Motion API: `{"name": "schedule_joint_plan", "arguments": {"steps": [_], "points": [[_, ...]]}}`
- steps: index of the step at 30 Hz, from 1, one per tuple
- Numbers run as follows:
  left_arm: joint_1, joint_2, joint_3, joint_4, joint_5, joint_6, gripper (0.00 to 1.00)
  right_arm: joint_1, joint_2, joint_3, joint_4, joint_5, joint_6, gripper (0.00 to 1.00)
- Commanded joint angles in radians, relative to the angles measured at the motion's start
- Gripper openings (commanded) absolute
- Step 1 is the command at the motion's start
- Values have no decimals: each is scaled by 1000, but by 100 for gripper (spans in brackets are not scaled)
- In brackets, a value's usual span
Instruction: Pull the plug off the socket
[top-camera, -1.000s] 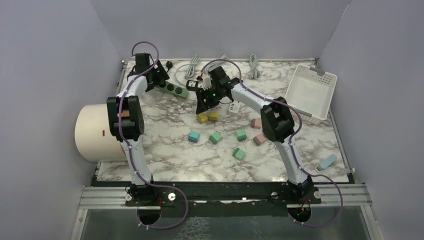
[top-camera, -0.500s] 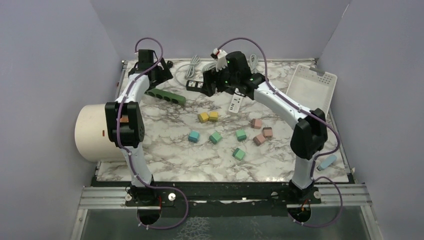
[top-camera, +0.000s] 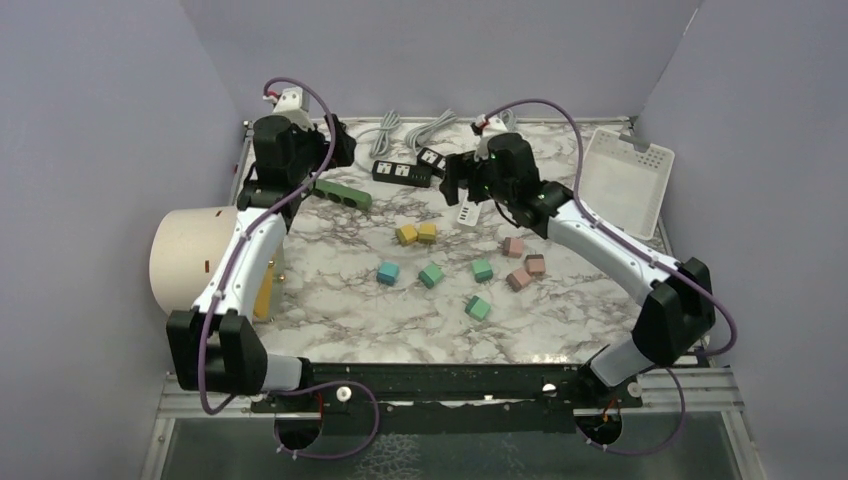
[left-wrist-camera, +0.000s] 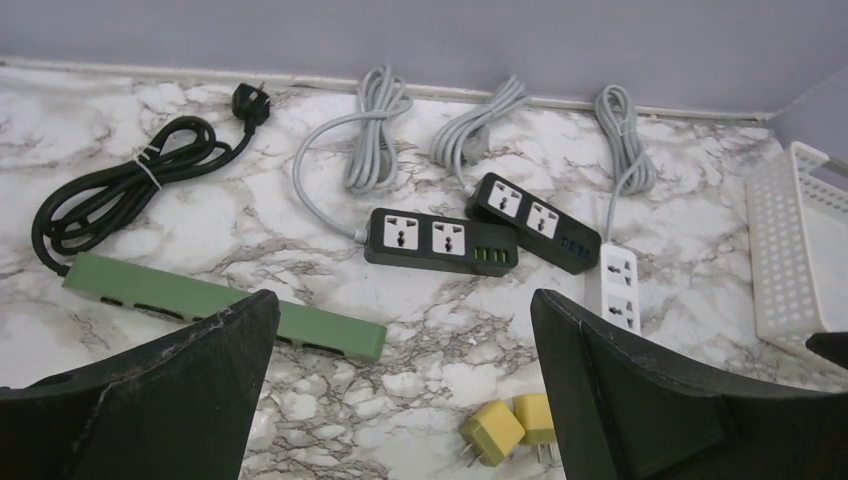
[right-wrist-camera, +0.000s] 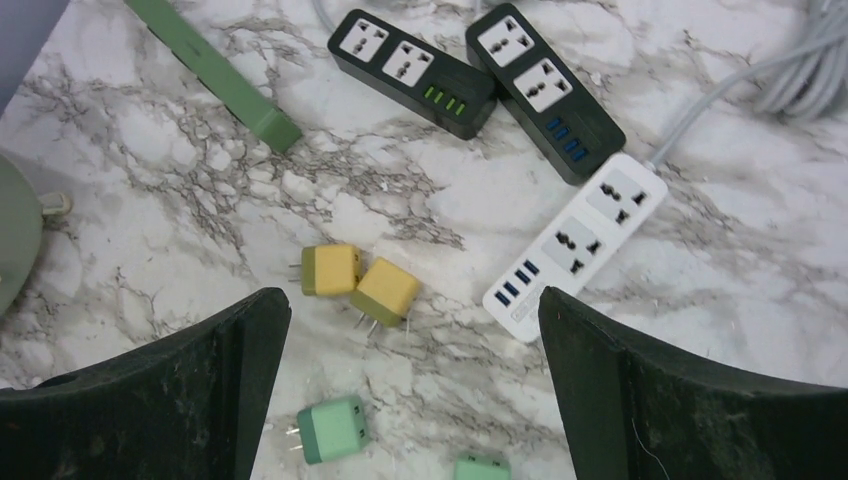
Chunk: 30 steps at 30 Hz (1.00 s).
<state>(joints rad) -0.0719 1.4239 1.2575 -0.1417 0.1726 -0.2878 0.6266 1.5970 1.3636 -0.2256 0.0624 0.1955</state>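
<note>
Both arms hung above the marble table (right-wrist-camera: 180, 210). The left gripper (left-wrist-camera: 402, 300) and right gripper (right-wrist-camera: 415, 300) had their jaws spread wide and held nothing. Two yellow plugs (right-wrist-camera: 332, 269) lay loose side by side, prongs bare, near the white power strip (right-wrist-camera: 580, 245). The sockets on that strip and on the two black strips (right-wrist-camera: 410, 72) were vacant; the green strip (left-wrist-camera: 220, 305) was empty too. The pull looked finished, and the next move seemed to call only for backing the arms clear.
</note>
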Motion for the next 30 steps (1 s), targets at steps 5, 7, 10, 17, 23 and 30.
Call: {"name": "schedule_joint_plan", "arguments": {"steps": [5, 7, 10, 17, 23, 30], "points": [[-76, -289, -354, 379, 80, 176, 99, -4, -282, -280, 127, 211, 114, 100], [-78, -337, -437, 444, 101, 187, 99, -4, -337, -344, 159, 249, 98, 100], [-80, -380, -507, 484, 122, 213, 99, -3, -397, -414, 179, 291, 84, 100], [-80, -476, -623, 646, 164, 269, 99, -3, -474, -497, 228, 324, 64, 100], [-79, -501, -652, 653, 145, 283, 99, -2, -457, -501, 223, 340, 37, 100], [-80, -521, -667, 669, 105, 299, 99, -2, -443, -493, 238, 376, 35, 100]]}}
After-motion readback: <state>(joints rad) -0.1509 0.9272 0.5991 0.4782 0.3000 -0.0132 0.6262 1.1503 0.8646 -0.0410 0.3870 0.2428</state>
